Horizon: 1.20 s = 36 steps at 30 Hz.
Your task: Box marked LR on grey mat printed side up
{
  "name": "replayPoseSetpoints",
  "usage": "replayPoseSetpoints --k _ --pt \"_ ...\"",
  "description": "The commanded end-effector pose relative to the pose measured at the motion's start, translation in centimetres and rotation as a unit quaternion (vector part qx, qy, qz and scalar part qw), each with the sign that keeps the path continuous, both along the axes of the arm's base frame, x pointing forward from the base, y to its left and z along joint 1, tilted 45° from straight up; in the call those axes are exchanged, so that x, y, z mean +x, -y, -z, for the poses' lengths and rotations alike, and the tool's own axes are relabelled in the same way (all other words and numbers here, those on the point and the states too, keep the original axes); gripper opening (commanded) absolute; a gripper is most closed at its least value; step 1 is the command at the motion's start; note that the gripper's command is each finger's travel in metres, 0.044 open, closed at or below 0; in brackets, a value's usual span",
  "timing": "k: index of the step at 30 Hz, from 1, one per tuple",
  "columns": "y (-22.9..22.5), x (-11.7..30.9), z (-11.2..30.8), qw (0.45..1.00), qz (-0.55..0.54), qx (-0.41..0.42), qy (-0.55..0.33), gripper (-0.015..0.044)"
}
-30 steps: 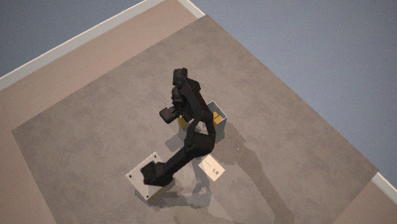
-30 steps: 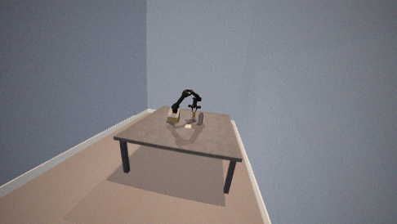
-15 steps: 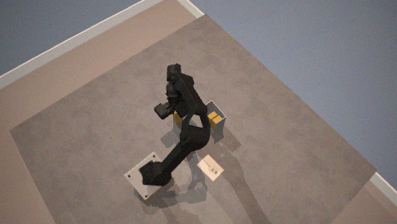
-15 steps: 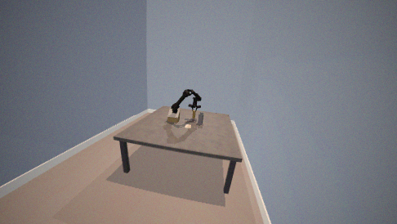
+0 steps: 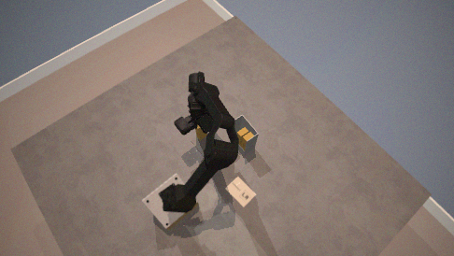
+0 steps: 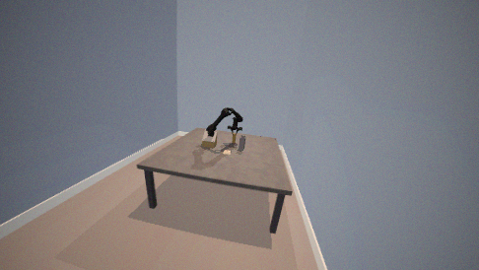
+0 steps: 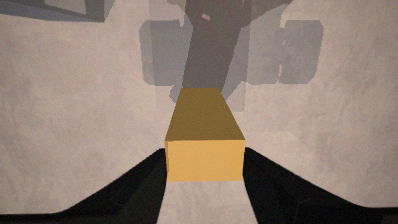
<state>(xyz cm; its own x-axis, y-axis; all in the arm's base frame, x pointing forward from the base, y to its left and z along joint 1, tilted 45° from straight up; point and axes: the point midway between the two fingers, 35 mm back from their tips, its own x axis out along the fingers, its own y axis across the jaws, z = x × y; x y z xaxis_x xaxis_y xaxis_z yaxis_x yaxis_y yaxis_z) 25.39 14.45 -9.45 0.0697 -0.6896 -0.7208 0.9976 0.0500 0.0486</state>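
Note:
My gripper [image 6: 235, 130] [image 7: 204, 155] is shut on an upright yellow box [image 5: 201, 133] [image 6: 234, 138] [image 7: 205, 117]. The box hangs down from the fingers. Its end and the side facing the wrist camera are plain; no reach code shows. I cannot tell whether its lower end touches anything. The grey mat [image 7: 159, 97] seems to be the faint rectangle behind the box in the wrist view, partly under shadows. The grey bin [image 5: 250, 125] [image 6: 241, 143] [image 7: 107, 10] stands beside, with two yellow boxes [image 5: 245, 135] in it; their codes are not readable.
A pale card [image 5: 234, 190] [image 6: 227, 152] marked LR lies flat on the table [image 5: 327, 177] [image 6: 212, 165], near the bin. The arm's pale base plate [image 5: 156, 206] is at the lower left in the top view. The arm crosses above the table and hides part of it.

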Motion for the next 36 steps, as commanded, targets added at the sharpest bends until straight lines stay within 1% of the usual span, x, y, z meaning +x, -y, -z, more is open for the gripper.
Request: replayPoseSetpoints --k 1,8,11,12,20,24,29,32,36 --pt "0.5 0.0 0.5 1.0 0.0 -0.001 -0.002 0.0153" --pt "0.8 0.0 0.8 1.0 0.0 -0.001 -0.002 0.0153" --pt "0.6 0.0 0.7 1.0 0.003 0.001 -0.001 0.0231" --pt "0.6 0.0 0.7 1.0 0.003 0.001 -0.001 0.0237" --pt "0.6 0.0 0.7 1.0 0.003 0.001 -0.001 0.0237" --pt "-0.5 -0.1 -0.5 1.0 0.0 -0.001 -0.002 0.0237" --pt "-0.5 -0.1 -0.5 1.0 -0.002 0.001 0.0 0.0237" --pt "-0.5 -0.3 -0.6 1.0 -0.018 0.017 0.017 0.0237" --pt "-1.6 -0.9 -2.2 0.994 -0.063 0.063 0.067 0.0237"
